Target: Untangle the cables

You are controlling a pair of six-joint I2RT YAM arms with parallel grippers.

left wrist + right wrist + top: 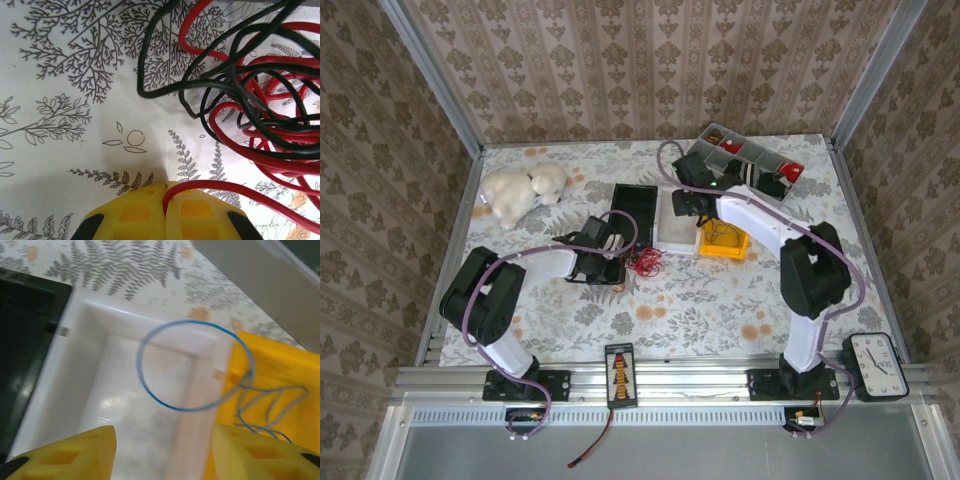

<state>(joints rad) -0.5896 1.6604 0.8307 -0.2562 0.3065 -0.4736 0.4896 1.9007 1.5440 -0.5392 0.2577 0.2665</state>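
The cables [643, 262] lie as a small red and black tangle on the floral cloth at the table's middle. In the left wrist view the tangle [250, 100] fills the upper right, and one red strand runs down into my left gripper [166, 192], whose yellow fingers are shut on it. My left gripper [618, 265] sits just left of the tangle. A thin blue cable loop [192, 321] hangs over the white tray [75, 360] and into the yellow bin [280, 365]. My right gripper [162, 432] is open above the white tray, holding nothing.
A black tray [633, 208], the white tray [675, 222] and the yellow bin [723, 241] stand side by side behind the tangle. A plush toy [520, 190] lies at the back left, a grey parts box [745, 160] at the back right, and a clock [875, 365] at the front right.
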